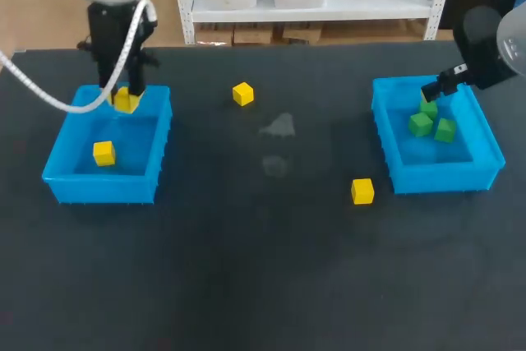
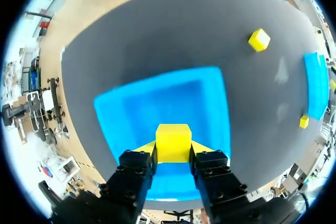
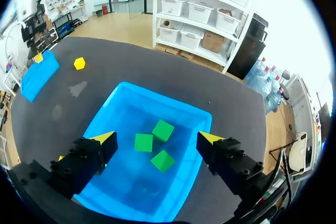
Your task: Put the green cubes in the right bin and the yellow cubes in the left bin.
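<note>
My left gripper hangs over the back edge of the left blue bin, shut on a yellow cube. In the left wrist view that cube sits between the yellow tips above the bin's floor. Another yellow cube lies inside this bin. Two more yellow cubes rest on the table, one at the back middle and one beside the right bin. My right gripper stands open above the right blue bin, which holds three green cubes.
The dark table top stretches between the two bins. A faint pale smudge marks its middle.
</note>
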You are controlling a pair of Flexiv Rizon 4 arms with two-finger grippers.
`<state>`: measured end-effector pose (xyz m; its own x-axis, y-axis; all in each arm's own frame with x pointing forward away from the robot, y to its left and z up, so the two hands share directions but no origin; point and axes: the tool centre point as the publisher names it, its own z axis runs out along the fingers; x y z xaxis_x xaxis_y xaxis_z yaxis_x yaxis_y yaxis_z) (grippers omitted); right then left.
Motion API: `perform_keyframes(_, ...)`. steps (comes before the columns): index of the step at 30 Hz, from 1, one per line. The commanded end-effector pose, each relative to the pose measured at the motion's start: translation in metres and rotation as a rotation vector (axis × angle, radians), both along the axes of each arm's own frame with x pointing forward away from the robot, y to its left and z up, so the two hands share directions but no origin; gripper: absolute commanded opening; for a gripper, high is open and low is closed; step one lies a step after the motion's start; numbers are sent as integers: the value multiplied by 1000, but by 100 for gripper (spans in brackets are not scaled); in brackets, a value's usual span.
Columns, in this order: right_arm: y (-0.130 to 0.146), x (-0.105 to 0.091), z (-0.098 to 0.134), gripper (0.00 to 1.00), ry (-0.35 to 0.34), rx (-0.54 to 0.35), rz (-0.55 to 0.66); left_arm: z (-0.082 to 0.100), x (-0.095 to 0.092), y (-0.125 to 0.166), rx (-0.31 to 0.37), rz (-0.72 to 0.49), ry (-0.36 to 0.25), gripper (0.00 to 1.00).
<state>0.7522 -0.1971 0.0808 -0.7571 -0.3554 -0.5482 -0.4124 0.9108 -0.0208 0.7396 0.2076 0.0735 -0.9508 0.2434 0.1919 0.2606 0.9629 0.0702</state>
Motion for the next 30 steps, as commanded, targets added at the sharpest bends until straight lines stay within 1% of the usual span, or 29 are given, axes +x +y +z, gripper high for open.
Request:
perform_keyframes(1, 0, -1, 0, 100, -4, -1, -3, -9, -19, 10, -70, -9, -208, 0)
perform_keyframes(2, 0, -1, 0, 100, -4, -1, -3, -10, -19, 9, -67, -14, -203, 20)
perform_keyframes(3, 0, -1, 0, 100, -4, -1, -3, -10, -18, 8, -57, -17, -201, 42)
perform_keyframes(4, 0, -1, 0, 100, -4, -1, -3, -11, -16, 7, -60, -19, -200, 100)
perform_keyframes(7, 0, -1, 0, 100, -4, -1, -3, -9, -9, 2, -64, -42, -203, 100)
perform_keyframes(11, 0, -1, 0, 100, -4, -1, -3, -1, 8, -10, -69, -95, -216, 100)
perform_keyframes(17, 0, -1, 0, 100, -4, -1, -3, 17, 40, -46, -81, -203, -243, 100)
perform_keyframes(21, 0, -1, 0, 100, -4, -1, -3, 24, 61, -74, -91, -274, -253, 100)
perform_keyframes(24, 0, -1, 0, 100, -4, -1, -3, 24, 76, -94, -97, -323, -251, 100)
perform_keyframes(30, 0, -1, 0, 100, -4, -1, -3, 18, 100, -129, -106, -391, -233, 100)
